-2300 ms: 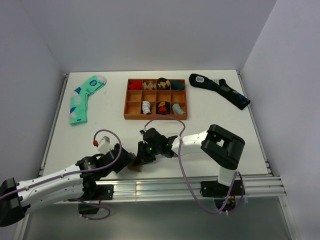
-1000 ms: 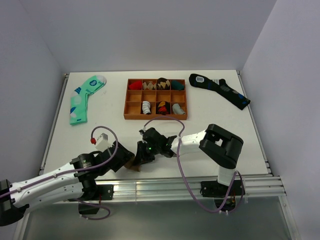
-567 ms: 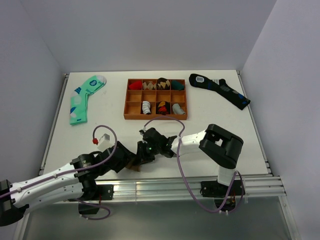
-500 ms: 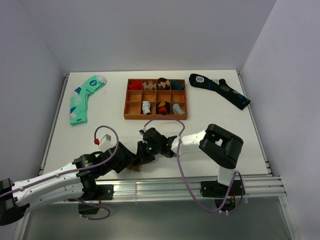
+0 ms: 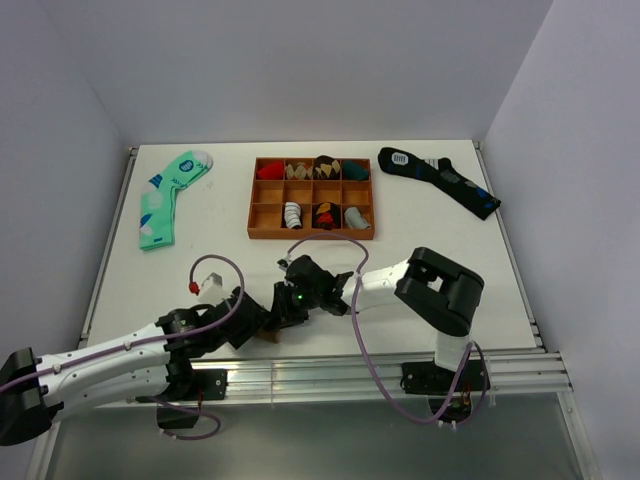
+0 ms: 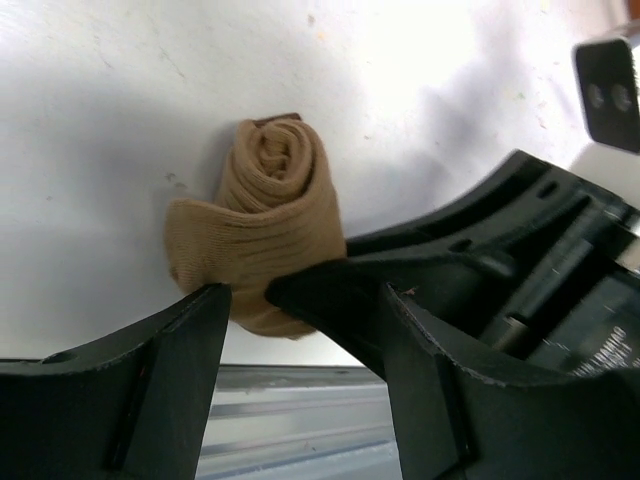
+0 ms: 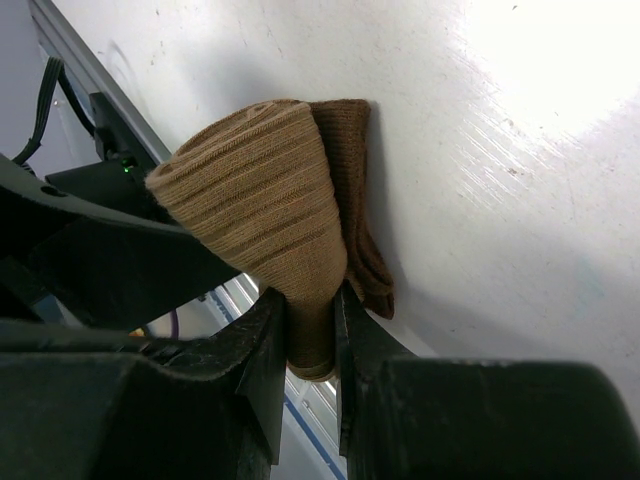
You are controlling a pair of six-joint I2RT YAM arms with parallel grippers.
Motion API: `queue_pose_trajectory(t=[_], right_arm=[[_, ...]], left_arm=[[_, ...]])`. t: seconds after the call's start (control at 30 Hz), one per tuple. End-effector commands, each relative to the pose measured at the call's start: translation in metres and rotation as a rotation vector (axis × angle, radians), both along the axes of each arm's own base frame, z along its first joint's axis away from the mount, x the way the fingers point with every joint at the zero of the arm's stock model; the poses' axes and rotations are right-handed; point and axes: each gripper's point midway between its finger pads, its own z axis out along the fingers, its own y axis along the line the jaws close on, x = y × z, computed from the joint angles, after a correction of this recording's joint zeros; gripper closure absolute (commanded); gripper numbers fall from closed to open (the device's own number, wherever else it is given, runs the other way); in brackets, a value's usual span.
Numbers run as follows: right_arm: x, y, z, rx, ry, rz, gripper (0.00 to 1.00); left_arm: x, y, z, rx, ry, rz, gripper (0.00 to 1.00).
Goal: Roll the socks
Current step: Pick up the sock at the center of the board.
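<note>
1 roll of tan socks [image 6: 268, 225] lies at the near edge of the table [image 5: 200, 270], between the 2 arms. the right wrist view shows 2 layers in it: a lighter ribbed roll and a darker brown piece against its side.

the right gripper [image 7: 310, 340] is clamped on the roll, its 2 fingers [image 7: 262, 350] pressed narrowly on 1 end. the left gripper [image 6: 305, 310] stands with its jaws well apart and nothing between them but the near end of the roll and a finger of the right gripper. 1 of its fingers is just beside the roll; whether it touches cannot be told.

the metal rail [image 5: 330, 372] runs just beside the roll on the near side. bare table lies between the roll and the 1 wooden tray [image 5: 311, 236], which sits well apart toward the far side and has 12 compartments. 1 green dotted sock [image 5: 160, 205] lies flat at the far left and 1 dark navy sock [image 5: 440, 180] at the far right, both well apart from the arms.
</note>
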Motion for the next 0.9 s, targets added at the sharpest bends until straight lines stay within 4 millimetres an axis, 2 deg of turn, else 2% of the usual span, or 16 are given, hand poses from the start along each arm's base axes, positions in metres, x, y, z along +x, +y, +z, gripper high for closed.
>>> queue_pose_trajectory(t=[0.0, 0.27, 0.3, 0.47, 0.87], right_arm=[[-0.022, -0.092, -0.098, -0.446, 0.062, -0.041, 1.00], [-0.026, -0.096, -0.101, -0.451, 0.071, -0.035, 1.00], [-0.024, -0.091, -0.098, -0.428, 0.061, -0.034, 1.00], [-0.024, -0.091, -0.097, -0.421, 0.055, -0.024, 1.00], [-0.029, -0.087, -0.091, -0.359, 0.050, 0.000, 1.00]], left_arm=[[0.005, 0.009, -0.008, 0.055, -0.002, 0.046, 0.34], [0.008, 0.017, -0.012, 0.068, -0.025, 0.075, 0.33], [0.009, 0.018, -0.015, 0.085, -0.023, 0.075, 0.33], [0.009, 0.019, -0.028, 0.118, 0.000, 0.076, 0.33], [0.013, 0.022, -0.044, 0.122, 0.018, 0.115, 0.33]])
